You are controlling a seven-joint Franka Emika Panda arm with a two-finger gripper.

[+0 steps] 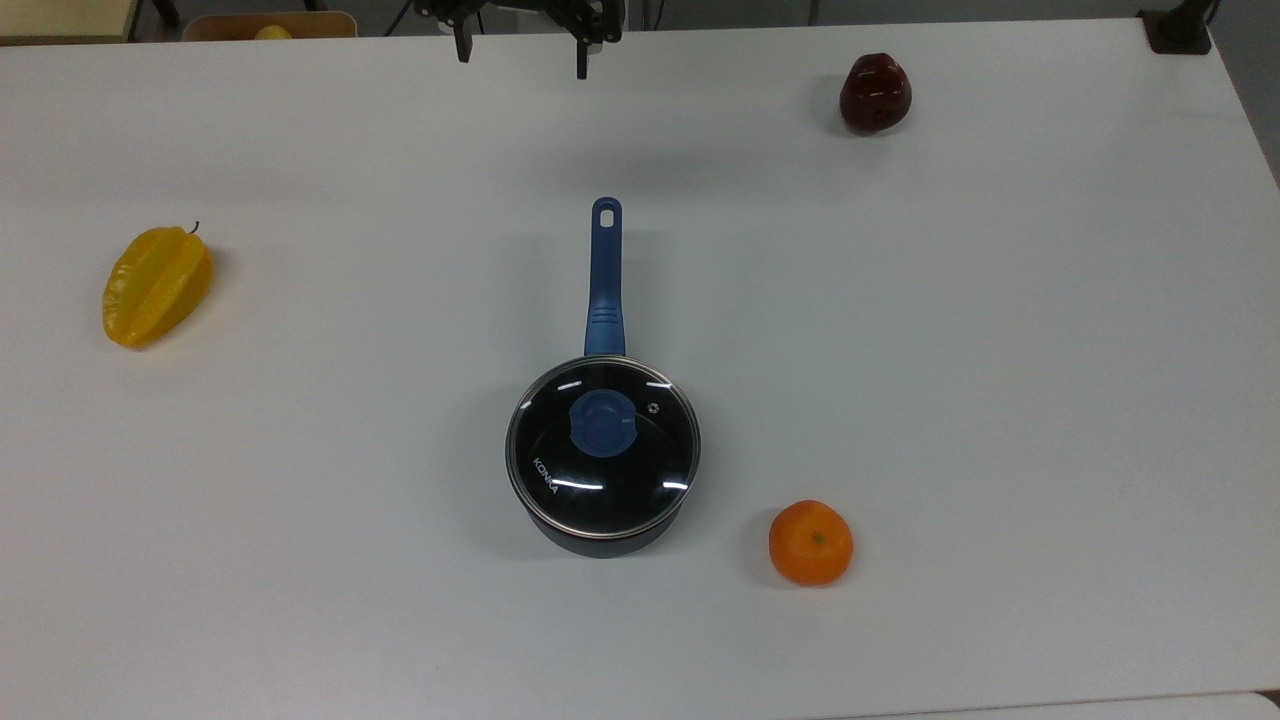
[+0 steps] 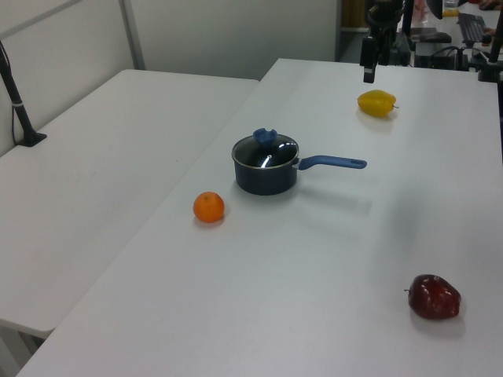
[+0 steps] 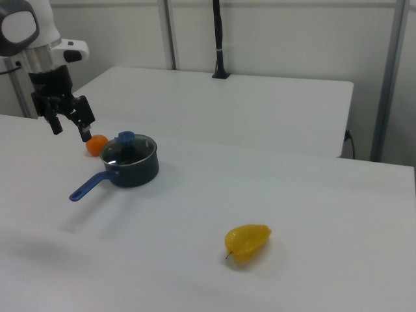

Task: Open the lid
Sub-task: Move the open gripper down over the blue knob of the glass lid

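The lid (image 1: 603,470), clear glass with a metal rim and a blue knob (image 1: 603,422), rests closed on the black saucepan (image 1: 600,538). The pan's long blue handle (image 1: 605,275) points toward the top view's upper edge. My gripper (image 1: 522,55) hangs open and empty above the far table edge, well beyond the handle's tip. In the left view the lid (image 2: 266,153) sits mid-table and the gripper (image 2: 374,61) is high at the back. In the right view the gripper (image 3: 71,129) hovers to the left of the lid (image 3: 129,151), above the handle side.
A yellow starfruit (image 1: 157,285) lies at the top view's left. An orange (image 1: 811,542) sits close to the pan's lower right. A dark red apple (image 1: 875,93) is at the upper right. A black post base (image 1: 1180,30) stands at the far corner.
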